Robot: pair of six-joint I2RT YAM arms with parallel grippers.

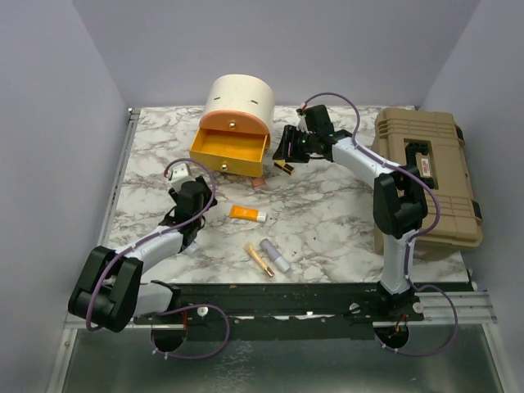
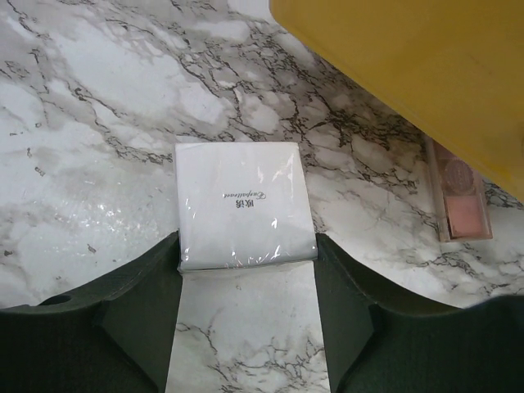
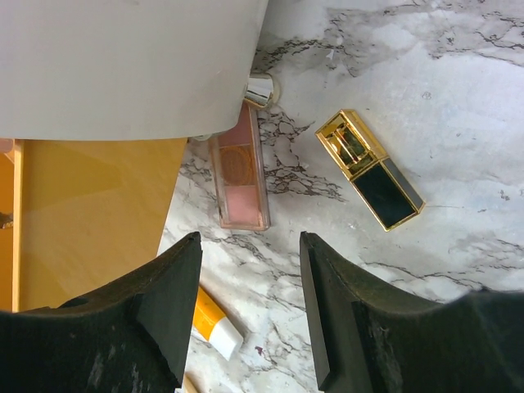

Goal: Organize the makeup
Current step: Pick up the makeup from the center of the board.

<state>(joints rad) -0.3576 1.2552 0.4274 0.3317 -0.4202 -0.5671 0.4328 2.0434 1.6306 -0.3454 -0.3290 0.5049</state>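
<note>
Makeup lies scattered on the marble table; the small white box is held up off it at the left gripper, whose jaws seem clamped on its near end, a shallow bite. Keep lifting straight and level, then carry it to the open yellow drawer. The right gripper hangs open and empty above the pink palette.
</note>
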